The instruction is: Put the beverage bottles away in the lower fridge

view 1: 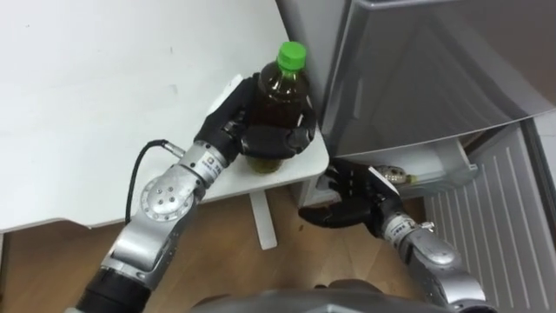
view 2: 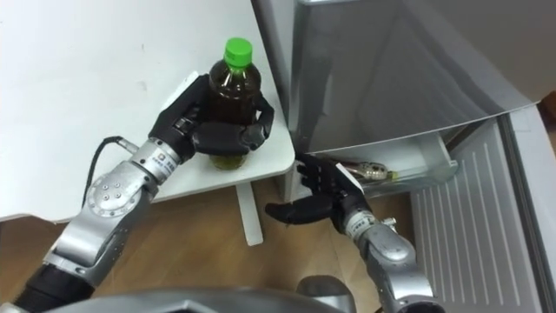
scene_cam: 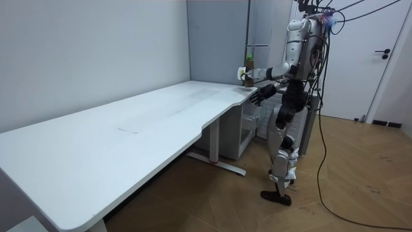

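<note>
A brown drink bottle (view 1: 280, 97) with a green cap (view 1: 292, 56) stands upright near the corner of the white table (view 1: 104, 104). My left hand (view 1: 252, 130) is shut on the bottle's lower body, fingers curled round it; the same hand (view 2: 217, 129) shows in the right eye view, holding the bottle (view 2: 233, 87). My right hand (view 1: 347, 198) hangs open below the table corner, in front of the fridge's open lower compartment (view 1: 417, 169); it holds nothing. In the room view I stand at the table's far end beside the fridge (scene_cam: 257, 38).
The grey fridge body (view 1: 408, 69) rises right beside the bottle. Its lower door (view 1: 495, 217) stands open to the right. A small item (view 1: 395, 174) lies on the lower shelf edge. The table's leg (view 1: 261, 217) stands below the corner on the wood floor.
</note>
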You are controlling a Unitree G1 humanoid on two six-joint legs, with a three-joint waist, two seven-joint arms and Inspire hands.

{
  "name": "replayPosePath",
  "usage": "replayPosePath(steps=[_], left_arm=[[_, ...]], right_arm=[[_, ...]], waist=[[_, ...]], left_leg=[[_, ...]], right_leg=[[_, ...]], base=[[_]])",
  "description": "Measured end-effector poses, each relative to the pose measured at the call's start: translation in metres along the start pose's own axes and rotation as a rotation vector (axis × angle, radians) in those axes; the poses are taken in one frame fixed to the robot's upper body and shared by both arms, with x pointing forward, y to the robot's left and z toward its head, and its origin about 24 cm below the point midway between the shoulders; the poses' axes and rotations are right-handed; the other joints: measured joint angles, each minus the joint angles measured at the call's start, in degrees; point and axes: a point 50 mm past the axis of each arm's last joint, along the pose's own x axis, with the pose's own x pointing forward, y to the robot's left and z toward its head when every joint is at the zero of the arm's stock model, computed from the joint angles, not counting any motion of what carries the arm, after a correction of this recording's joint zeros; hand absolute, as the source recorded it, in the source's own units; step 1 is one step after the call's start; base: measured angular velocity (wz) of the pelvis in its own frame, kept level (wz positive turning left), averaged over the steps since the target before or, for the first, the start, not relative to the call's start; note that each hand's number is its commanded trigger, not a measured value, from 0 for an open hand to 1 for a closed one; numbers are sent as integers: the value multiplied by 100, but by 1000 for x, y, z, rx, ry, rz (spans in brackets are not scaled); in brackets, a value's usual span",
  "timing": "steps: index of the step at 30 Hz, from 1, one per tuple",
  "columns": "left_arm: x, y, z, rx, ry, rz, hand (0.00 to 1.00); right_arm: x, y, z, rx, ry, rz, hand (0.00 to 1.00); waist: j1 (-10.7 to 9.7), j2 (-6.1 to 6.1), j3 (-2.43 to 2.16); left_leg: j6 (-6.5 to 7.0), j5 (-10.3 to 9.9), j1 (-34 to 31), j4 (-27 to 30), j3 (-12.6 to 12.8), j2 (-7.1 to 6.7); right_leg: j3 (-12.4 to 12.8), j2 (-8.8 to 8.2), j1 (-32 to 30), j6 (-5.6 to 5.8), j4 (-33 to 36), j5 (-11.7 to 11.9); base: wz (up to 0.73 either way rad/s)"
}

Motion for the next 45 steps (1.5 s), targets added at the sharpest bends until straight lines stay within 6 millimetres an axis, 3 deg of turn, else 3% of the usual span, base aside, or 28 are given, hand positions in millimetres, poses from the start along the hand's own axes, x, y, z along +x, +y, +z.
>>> replayPosePath(steps=[14, 23, 30, 39, 45], left_arm=[[-2, -23, -6, -114, 13, -167, 100], [-5, -50, -14, -149, 63, -359, 100], [-6, -64, -17, -165, 104, -477, 100], [8, -72, -5, -123, 79, -594, 100], [13, -80, 0, -102, 71, -662, 100]], right_arm=[[3, 0, -11, 0, 58, -18, 0], [5, 5, -10, -12, 61, 42, 0], [5, 6, -10, -13, 65, 45, 0], [4, 0, -29, -8, 182, 48, 0], [6, 2, -28, -12, 189, 63, 0]], waist=[[-8, 2, 16], [-311, -4, 33], [-542, -60, 99], [-644, -67, 98], [-728, -75, 92]], left_leg=[[32, -33, -62, -23, -57, -32], [40, -38, -58, -17, -66, -37], [39, -39, -105, -10, -5, -28], [38, -40, -176, -1, 24, -30], [43, -54, -203, 39, 22, -9]], right_leg=[[-154, -37, -64, 1, -8, -1], [-151, -43, -34, 2, -21, -2], [-125, -42, -77, -9, -25, -12], [-107, -39, -192, -11, -4, -12], [-95, -41, -199, -11, 0, -12]], base=[[1], [0], [-3], [-1], [0]])
